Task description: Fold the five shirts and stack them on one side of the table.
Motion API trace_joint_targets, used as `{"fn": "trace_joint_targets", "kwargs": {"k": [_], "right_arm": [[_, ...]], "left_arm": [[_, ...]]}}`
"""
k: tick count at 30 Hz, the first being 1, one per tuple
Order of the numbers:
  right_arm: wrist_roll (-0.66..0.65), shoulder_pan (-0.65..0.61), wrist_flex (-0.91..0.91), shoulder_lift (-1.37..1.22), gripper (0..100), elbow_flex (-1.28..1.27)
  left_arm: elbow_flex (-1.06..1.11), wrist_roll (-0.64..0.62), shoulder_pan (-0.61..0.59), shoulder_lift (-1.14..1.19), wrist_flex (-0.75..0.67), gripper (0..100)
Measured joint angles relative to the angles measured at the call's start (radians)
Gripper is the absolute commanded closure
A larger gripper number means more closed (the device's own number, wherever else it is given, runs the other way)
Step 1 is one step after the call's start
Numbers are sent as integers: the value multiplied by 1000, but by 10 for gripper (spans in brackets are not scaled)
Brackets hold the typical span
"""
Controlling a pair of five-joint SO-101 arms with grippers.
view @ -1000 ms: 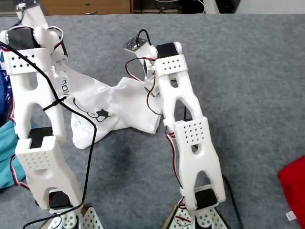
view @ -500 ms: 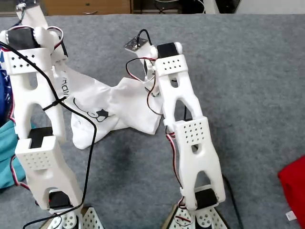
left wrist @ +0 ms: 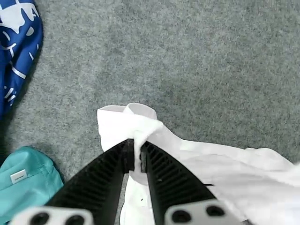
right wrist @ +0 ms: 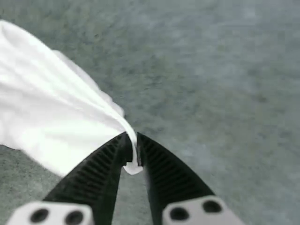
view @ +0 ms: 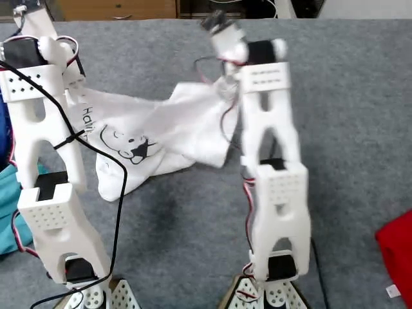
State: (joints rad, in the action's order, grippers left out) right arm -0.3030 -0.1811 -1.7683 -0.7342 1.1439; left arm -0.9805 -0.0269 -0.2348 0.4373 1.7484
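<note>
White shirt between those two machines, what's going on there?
Two robot arms each pinch the white shirt: the left tool is shut on one edge, the right tool on another, with the cloth spread between them over the grey table. It is not folded yet. A blue patterned shirt and a teal one lie at the table's left side, a red one at its right edge.

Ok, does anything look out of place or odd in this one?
Nothing damaged or spilled. The white shirt is crumpled rather than flat, pinched by the left gripper at one end and the right gripper at the other. A teal shirt and a blue shirt lie bunched at far left, a red shirt at far right.
</note>
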Motion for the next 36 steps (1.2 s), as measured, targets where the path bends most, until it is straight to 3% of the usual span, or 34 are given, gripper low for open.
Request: {"fn": "trace_joint_targets", "kwargs": {"k": [9, 15, 29, 36], "right_arm": [[-58, 58, -3, 497, 994, -69], [-89, 58, -5, 795, 994, -75], [-144, 66, 21, 1333, 993, -72], [-169, 281, 161, 1404, 992, -72]], "left_arm": [[0, 0, 0, -23, 0, 980], [15, 0, 0, -216, 0, 980], [471, 55, 0, -1083, 2, 980], [651, 129, -5, -1499, 2, 980]]}}
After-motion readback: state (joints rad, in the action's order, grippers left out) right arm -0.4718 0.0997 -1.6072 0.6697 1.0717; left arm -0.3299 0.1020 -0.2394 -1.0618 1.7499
